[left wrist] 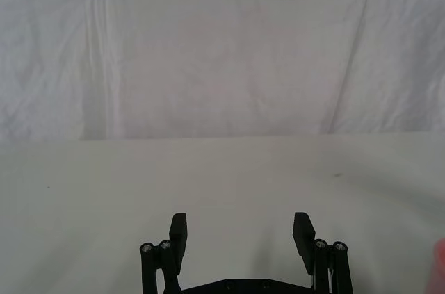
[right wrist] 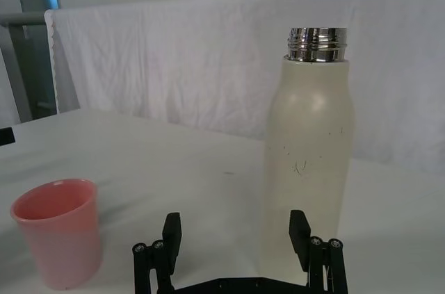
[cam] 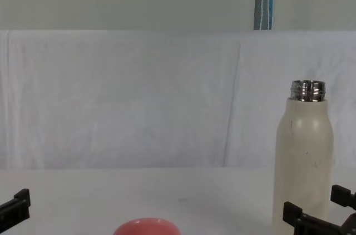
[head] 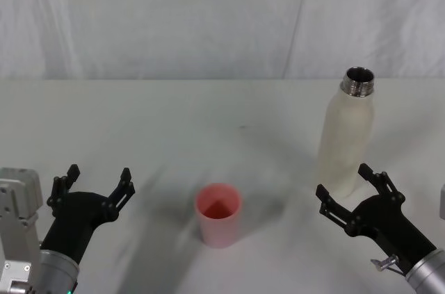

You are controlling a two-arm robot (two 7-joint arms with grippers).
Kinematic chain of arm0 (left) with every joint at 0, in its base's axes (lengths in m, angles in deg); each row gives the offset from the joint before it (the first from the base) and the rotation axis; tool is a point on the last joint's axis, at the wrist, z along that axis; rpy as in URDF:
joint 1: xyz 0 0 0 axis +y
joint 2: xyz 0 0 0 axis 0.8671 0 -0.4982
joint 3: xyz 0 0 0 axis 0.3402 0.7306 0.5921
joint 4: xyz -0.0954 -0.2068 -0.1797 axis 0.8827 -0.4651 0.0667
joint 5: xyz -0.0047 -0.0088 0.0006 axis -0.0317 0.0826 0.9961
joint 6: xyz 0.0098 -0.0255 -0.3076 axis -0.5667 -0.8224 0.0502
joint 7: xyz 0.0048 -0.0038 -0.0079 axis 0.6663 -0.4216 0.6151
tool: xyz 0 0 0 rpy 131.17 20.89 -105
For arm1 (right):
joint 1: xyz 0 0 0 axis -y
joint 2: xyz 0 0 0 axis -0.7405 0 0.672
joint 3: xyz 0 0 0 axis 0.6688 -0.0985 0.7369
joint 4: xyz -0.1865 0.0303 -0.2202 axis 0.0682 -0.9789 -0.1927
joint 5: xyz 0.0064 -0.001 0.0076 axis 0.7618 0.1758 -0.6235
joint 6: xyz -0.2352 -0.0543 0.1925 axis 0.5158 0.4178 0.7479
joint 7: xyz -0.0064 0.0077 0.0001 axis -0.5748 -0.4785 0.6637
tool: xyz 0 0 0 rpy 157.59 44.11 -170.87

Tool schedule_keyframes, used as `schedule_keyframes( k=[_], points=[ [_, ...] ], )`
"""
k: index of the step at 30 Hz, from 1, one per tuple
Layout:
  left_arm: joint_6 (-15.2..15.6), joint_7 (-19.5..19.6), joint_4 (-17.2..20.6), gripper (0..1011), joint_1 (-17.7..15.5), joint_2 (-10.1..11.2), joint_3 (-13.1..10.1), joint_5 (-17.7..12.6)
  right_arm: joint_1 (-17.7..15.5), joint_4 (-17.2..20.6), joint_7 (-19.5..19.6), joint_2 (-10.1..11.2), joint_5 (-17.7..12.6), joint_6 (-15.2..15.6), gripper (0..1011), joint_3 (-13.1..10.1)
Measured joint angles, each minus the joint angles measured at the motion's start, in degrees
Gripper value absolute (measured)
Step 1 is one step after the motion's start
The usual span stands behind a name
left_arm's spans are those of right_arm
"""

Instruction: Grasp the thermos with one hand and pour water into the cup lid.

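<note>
Thermos (head: 345,137), upright, right of frame: right gripper (head: 351,193) fingers wide before its base, should straddle mid-body squarely; left gripper (head: 97,181) wide, idle lower left.

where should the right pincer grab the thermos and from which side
Grip the thermos around its straight cream body, roughly mid-height, coming in level from the robot's side. It stands upright and uncapped, and the open right pincer already sits just in front of its base. The narrow steel neck looks too slick and must stay free for pouring.
</note>
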State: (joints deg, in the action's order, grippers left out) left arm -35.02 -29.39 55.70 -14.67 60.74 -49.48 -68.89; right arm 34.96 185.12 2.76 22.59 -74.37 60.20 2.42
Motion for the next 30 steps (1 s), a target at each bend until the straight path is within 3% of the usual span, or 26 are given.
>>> schedule_keyframes(
  k=[30],
  points=[
    [0.0, 0.0, 0.0, 1001, 0.0, 0.0, 0.0, 0.0, 0.04, 0.0, 0.04, -0.07, 0.01, 0.1, 1001, 0.0]
  ],
)
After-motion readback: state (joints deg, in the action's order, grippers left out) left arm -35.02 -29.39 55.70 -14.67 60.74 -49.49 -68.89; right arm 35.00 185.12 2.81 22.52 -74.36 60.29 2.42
